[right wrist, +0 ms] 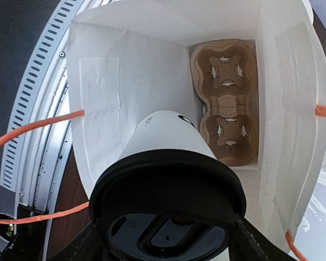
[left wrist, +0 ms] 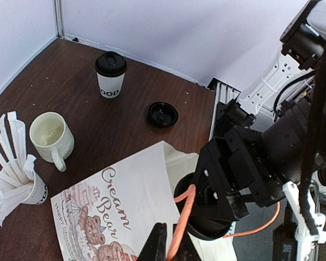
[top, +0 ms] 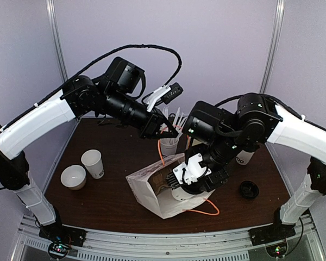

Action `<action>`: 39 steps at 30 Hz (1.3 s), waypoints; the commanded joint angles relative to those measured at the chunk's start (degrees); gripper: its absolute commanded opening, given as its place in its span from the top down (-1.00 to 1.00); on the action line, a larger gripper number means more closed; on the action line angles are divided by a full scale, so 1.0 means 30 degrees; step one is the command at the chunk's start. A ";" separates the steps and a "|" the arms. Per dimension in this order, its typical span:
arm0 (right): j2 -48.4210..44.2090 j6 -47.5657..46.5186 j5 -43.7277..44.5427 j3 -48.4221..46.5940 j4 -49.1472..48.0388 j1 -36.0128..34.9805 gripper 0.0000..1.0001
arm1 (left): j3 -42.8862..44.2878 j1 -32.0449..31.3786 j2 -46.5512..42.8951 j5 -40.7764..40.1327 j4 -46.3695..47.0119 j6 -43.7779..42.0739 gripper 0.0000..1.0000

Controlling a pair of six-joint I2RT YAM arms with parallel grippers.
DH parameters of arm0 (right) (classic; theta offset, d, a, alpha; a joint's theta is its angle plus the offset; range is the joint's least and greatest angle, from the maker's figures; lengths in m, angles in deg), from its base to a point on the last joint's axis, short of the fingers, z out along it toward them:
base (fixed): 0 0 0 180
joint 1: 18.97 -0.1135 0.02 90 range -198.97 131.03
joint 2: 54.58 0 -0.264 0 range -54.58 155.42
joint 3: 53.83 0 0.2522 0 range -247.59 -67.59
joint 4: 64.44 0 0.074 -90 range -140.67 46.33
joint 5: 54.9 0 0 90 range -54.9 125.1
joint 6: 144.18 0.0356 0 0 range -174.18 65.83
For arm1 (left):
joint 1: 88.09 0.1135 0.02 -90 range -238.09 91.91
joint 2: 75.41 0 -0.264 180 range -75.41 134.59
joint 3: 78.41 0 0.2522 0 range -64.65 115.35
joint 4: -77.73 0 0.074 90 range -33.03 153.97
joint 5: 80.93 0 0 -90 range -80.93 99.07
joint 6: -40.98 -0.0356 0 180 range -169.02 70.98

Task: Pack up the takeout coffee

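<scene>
Lidded cup point(right wrist: 163, 138), nearest the lens: a white paper cup whose black lid point(right wrist: 168, 209) is clasped from both sides by the right tool point(right wrist: 171, 244), fingers point(right wrist: 89, 244) spread wide around the lid's rim. The cup's base points into the open mouth of a white paper bag point(right wrist: 125, 76), above the cardboard carrier point(right wrist: 228, 103) on the bag's floor and not seated in it. The left tool point(left wrist: 171, 247), pinched narrow, grips the bag's orange handle point(left wrist: 182, 215) and holds it up. The second lidded cup point(left wrist: 110, 76) stands upright on the brown surface point(left wrist: 125, 130), well apart from both tools, with a loose lid point(left wrist: 163, 114) near it. A cream mug point(left wrist: 51, 136) and a cup of white sticks point(left wrist: 22, 185) stand beside the bag.
</scene>
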 commanded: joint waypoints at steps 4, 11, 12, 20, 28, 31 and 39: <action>-0.0366 -0.0370 0.4352 0.1230 -0.2529 -0.1044 -0.25 | -0.0359 -0.0105 -0.0266 -0.0469 0.0341 0.0335 0.88; -0.0236 -0.0917 0.6889 0.2618 -0.4715 -0.1203 -0.23 | -0.0631 -0.0105 -0.0370 -0.0637 0.0660 0.0449 0.88; -0.0220 -0.0929 0.7027 0.2867 -0.4906 -0.1220 -0.22 | -0.0633 -0.0113 -0.0403 -0.0765 0.0695 0.0578 0.88; -0.0346 -0.0840 0.7611 0.5005 -0.5964 -0.1678 -0.23 | -0.0865 -0.0106 -0.0569 -0.0725 0.1049 0.0824 0.89; -0.0339 -0.1721 0.9249 0.6908 -0.9020 -0.1836 -0.21 | -0.1384 -0.0101 -0.0777 -0.0644 0.1186 0.0843 0.90; -0.0223 -0.2170 1.0005 0.7612 -1.0385 -0.1857 -0.20 | -0.1479 -0.0087 -0.0871 -0.0563 0.1280 0.0848 0.91; -0.0039 -0.2481 1.1094 0.8125 -1.2012 -0.1851 -0.20 | -0.1626 -0.0088 -0.0917 -0.0250 0.1370 0.0662 0.91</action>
